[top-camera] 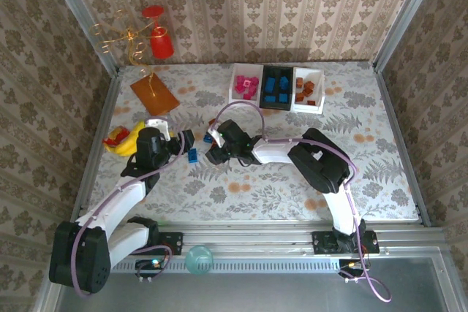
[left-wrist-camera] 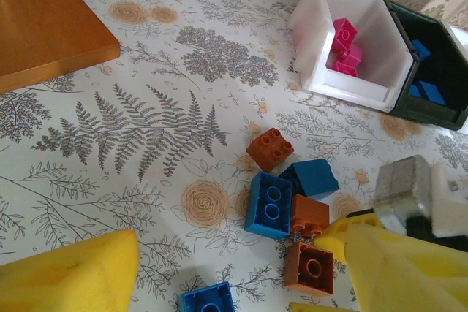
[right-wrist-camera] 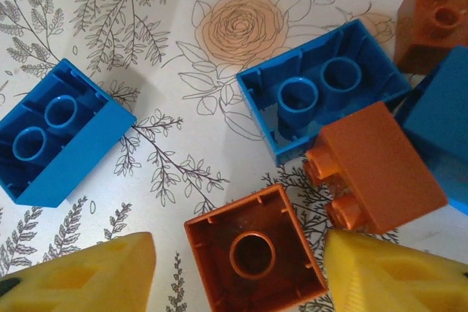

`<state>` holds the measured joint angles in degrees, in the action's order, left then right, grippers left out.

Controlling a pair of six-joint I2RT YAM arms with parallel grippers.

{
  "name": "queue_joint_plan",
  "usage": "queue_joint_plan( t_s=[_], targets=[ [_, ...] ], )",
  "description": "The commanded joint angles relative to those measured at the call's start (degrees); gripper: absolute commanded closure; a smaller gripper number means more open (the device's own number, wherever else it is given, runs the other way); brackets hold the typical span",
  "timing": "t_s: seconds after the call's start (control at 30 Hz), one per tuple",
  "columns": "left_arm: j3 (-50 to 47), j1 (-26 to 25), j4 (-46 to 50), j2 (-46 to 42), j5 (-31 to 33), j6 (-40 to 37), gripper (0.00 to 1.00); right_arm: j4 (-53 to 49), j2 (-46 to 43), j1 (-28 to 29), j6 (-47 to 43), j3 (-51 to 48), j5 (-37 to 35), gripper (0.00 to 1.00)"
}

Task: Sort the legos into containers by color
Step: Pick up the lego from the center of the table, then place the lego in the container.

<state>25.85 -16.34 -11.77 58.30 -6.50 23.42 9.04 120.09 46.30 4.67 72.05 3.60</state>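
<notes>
Fingers (right-wrist-camera: 88, 275) of the right gripper (right-wrist-camera: 240, 250) stand apart on either side of an upturned brown-orange brick (right-wrist-camera: 252, 253) on the table (top-camera: 292, 180), with a gap showing on one side. Near the loose legos (left-wrist-camera: 270, 202), the left gripper (left-wrist-camera: 238, 253) is spread wide. At the far edge three containers sit side by side: the white tray (top-camera: 233, 91) holds pink bricks (top-camera: 247, 85), the black tray (top-camera: 264, 96) blue bricks (top-camera: 276, 89), the second white tray (top-camera: 307, 108) brown-orange bricks (top-camera: 308, 90).

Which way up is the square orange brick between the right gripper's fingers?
Upside down: the orange brick shows its hollow underside with one round tube, no studs on top.
</notes>
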Motion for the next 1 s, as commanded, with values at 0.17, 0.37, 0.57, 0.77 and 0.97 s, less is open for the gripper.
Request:
queue_joint_plan(
  t_s=[0.17,0.37,0.57,0.77,0.97],
  targets=[
    [-0.71,0.52,0.17,-0.47,-1.73,1.03,0.24,0.86,0.04,0.82,1.12,-0.71,2.77,0.59],
    [-0.53,0.52,-1.35,0.95,-4.03,1.36,0.24,5.38,-5.43,0.70,1.71,-6.11,5.36,0.68],
    [-0.65,-1.38,-7.13,3.37,-9.50,1.50,0.25,10.24,-17.26,-2.97,5.55,-17.72,7.22,0.69],
    [2.29,-12.54,-12.50,8.58,-11.50,-3.05,0.25,9.12,-31.91,-16.56,14.74,-27.12,3.40,0.70],
    [7.17,-23.17,-13.09,15.99,-10.49,-8.04,0.26,1.26,-36.04,-30.72,17.64,-24.05,-5.23,0.69]
  ],
)
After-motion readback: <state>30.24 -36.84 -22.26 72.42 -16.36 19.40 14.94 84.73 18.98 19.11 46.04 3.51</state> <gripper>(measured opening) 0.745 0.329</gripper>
